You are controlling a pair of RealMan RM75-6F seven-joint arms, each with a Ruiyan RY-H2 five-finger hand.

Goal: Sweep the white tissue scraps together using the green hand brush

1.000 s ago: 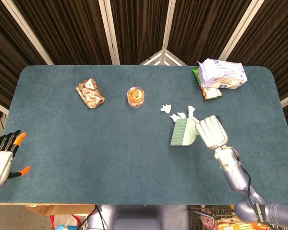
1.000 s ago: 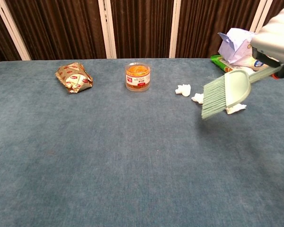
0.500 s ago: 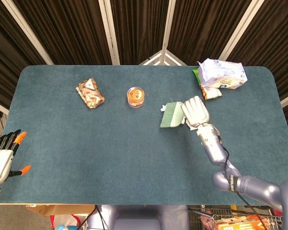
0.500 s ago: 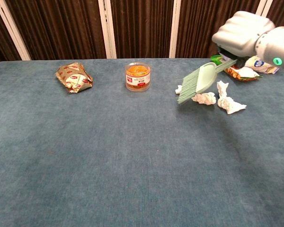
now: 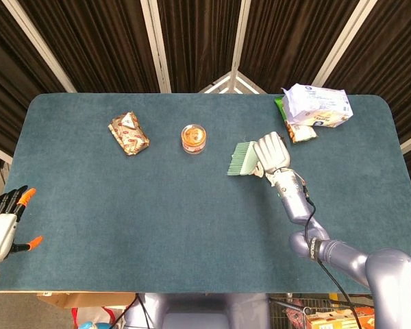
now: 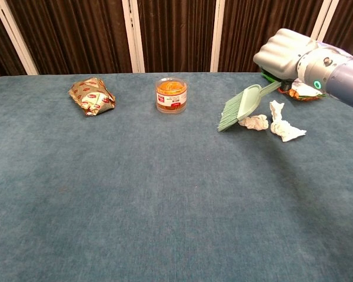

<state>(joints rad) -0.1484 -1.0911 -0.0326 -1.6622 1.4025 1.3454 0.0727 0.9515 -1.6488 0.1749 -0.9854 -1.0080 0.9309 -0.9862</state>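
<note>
In the head view, the right hand (image 5: 272, 152) sits near the middle of the teal table (image 5: 89, 226), its fingers curled down over the handle of the green hand brush (image 5: 244, 158), which it grips; the brush head points toward 9 o'clock from the hand, bristles fanned out. The white tissue scraps lie hidden under the hand and brush in this view. At 9 o'clock from the brush stands a small clear jar (image 5: 193, 138) with orange contents, and farther toward 9 o'clock lies a crumpled foil snack packet (image 5: 129, 133). At 1 o'clock from the hand a white tissue pack (image 5: 316, 105) rests on top of other snack bags (image 5: 301, 131); its printing is too small to read. The left hand (image 5: 3, 227) hangs off the table's lower left edge, fingers spread apart with orange tips, holding nothing. In the chest view, the right hand (image 6: 286, 54) clenches the brush handle at the upper right, the brush (image 6: 239, 107) tilted down toward 7 o'clock with its bristles at the cloth. The tissue scraps (image 6: 272, 123) lie just at 4 o'clock from the brush head, close together. The jar (image 6: 171, 94) carries a red-and-white label whose writing cannot be read, and the foil packet (image 6: 92, 96) shows red marks, likewise illegible.
</note>
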